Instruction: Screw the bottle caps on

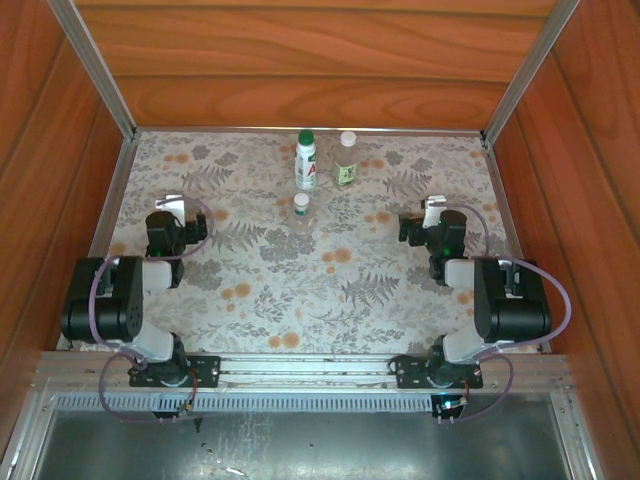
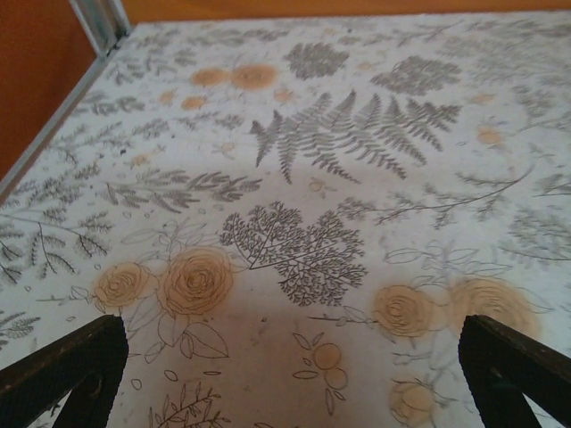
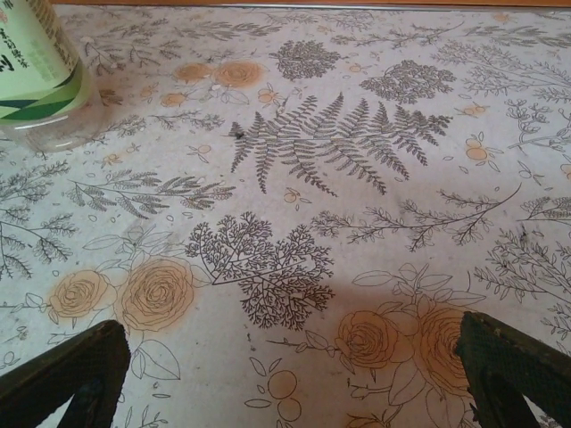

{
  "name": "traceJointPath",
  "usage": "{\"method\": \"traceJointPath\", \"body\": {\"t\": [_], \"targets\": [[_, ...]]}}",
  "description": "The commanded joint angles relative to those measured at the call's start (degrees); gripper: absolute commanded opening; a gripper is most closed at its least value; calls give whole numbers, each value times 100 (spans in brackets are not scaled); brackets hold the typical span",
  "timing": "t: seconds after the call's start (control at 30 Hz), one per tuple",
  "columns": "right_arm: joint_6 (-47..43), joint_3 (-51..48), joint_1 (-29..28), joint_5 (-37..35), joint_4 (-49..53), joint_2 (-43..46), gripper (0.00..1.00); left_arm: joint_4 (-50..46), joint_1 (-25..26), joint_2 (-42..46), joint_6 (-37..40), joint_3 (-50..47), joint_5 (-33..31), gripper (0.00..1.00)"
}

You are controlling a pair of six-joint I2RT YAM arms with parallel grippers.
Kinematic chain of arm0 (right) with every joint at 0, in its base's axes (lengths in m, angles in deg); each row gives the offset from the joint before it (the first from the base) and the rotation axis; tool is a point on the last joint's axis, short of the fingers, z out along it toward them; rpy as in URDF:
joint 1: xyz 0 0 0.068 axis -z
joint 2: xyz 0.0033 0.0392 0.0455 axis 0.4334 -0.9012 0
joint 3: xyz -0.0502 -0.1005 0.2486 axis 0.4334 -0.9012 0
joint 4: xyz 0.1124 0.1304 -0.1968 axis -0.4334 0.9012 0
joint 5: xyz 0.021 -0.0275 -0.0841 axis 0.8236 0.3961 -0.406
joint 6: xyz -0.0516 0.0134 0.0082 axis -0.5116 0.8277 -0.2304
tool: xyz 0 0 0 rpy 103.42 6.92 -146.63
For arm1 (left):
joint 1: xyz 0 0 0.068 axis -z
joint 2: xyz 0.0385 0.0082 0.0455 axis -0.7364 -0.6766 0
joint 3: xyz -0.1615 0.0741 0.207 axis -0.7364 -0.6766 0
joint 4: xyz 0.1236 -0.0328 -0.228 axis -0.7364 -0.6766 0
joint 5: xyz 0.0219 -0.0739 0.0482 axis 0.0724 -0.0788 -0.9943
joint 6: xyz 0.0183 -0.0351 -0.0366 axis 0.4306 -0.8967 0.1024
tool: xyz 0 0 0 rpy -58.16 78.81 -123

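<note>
The left jaws stand wide open, their dark fingertips (image 2: 62,374) at the lower corners of the left wrist view with bare flower-printed table (image 2: 294,178) between them. The right jaws are just as wide apart and hold nothing, their fingertips (image 3: 513,370) low over the table.

All three bottles stand upright between the two pairs of jaws. The shorter clear bottle (image 1: 301,214) is about midway between them, with a white cap (image 1: 301,199) on top. Beyond it, farther from both jaws, stands the white bottle (image 1: 305,168) with the dark green cap (image 1: 306,137). Just beside it, toward the right jaws, is the clear bottle (image 1: 346,165) with a second white cap (image 1: 347,137). Its base sits ahead and left of the right jaws. How tightly the caps sit I cannot tell.
</note>
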Motion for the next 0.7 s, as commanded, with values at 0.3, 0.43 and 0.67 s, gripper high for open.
{"method": "traceJointPath", "body": {"t": [0.3, 0.43, 0.67], "targets": [[178, 166, 104, 210, -38, 7, 100, 326, -78, -119, -263, 87, 80, 100], [177, 163, 104, 214, -38, 11, 100, 325, -82, -127, -271, 96, 90, 100], [169, 155, 104, 214, -38, 20, 100, 325, -83, -178, -248, 123, 88, 100]]}}
